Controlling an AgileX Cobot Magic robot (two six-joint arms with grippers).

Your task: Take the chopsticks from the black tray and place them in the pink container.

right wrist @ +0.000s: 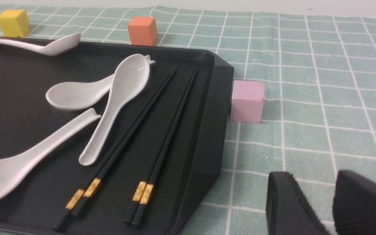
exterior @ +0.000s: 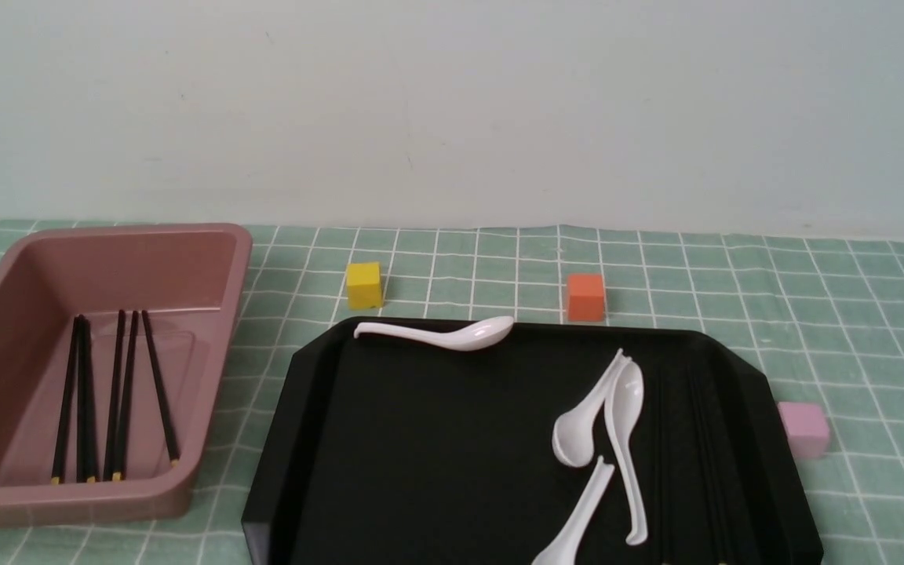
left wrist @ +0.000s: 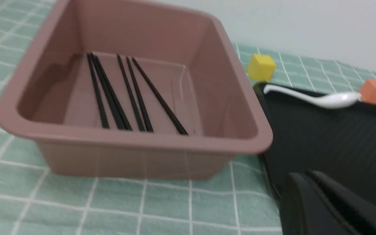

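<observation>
Several black chopsticks lie lengthwise in the pink container at the left, and they also show in the left wrist view. Two more pairs of chopsticks with yellow bands lie along the right side of the black tray, beside white spoons. My left gripper is shut on nothing, well above the tray's left edge near the container. My right gripper is open over the green cloth, just outside the tray's right side. Neither gripper shows in the front view.
Several white spoons lie on the tray, one at its far rim. A yellow cube and an orange cube stand behind the tray. A pale pink cube touches its right edge. Green checked cloth covers the table.
</observation>
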